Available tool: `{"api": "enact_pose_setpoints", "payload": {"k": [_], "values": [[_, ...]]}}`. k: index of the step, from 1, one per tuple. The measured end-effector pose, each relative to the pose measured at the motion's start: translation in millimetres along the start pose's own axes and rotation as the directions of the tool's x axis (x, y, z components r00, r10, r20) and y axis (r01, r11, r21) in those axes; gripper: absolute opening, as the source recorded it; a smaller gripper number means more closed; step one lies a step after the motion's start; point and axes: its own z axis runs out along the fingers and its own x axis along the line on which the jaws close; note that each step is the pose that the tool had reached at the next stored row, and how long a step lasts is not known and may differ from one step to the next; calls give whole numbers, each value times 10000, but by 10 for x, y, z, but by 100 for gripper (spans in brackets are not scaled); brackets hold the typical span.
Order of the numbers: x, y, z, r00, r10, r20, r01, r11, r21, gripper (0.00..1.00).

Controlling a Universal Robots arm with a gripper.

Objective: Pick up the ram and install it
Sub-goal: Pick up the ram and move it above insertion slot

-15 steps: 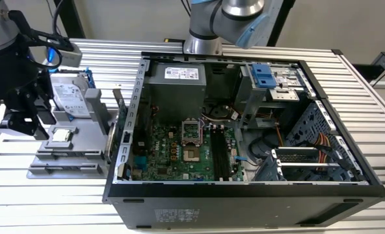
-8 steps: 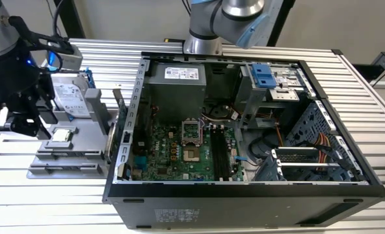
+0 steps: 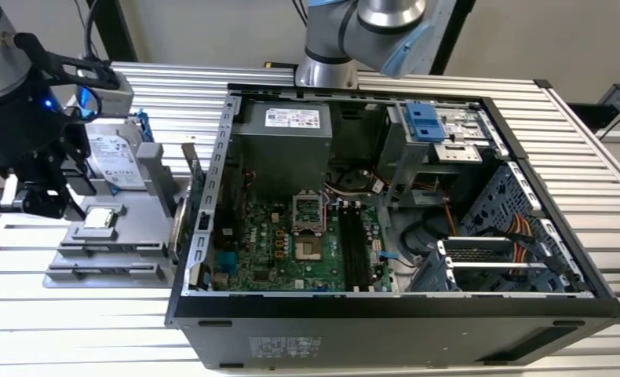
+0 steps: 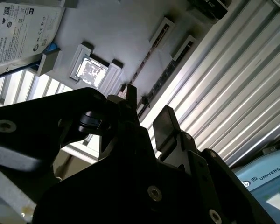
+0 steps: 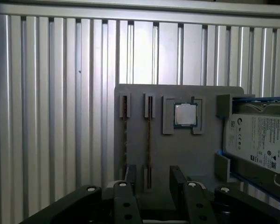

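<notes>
Pickup is the step in hand: your end effector (image 5: 154, 184) hovers over the grey holder (image 5: 200, 158) on the bench (image 5: 51, 116). Its fingers (image 5: 178, 179) are apart, straddling the ram (image 5: 148, 135), which stands on edge in its slot. A second stick (image 5: 125, 135) sits just beside it, close to one finger. Nothing is gripped yet, and in the exterior view the open computer case (image 3: 394, 334) stands apart from the holder. As I judge it, the grasp calls for a straight descent centred on the thin board, with the outer finger clear of the neighbouring stick.
</notes>
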Motion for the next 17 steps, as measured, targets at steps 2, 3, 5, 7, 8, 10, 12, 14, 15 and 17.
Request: {"api": "enact_pose_setpoints", "payload": {"k": [2,3,5,7,8,10,12,14,15,17], "values": [[1,-1,10,10000,-1,2,1,10000,1,100],[2,-1,16,10000,-1,1,1,10000,1,100],[3,-1,27,10000,-1,1,1,10000,0,100],[3,-1,39,10000,-1,1,1,10000,0,100],[4,-1,44,10000,-1,1,1,10000,0,100],[5,-2,54,10000,-1,1,1,10000,0,100],[5,-2,65,10000,-2,1,2,10000,0,100],[6,-2,75,10000,-2,1,2,10000,1,100],[7,-2,79,10000,-1,1,1,10000,0,100],[8,-2,90,10000,-1,1,1,10000,0,100]]}}
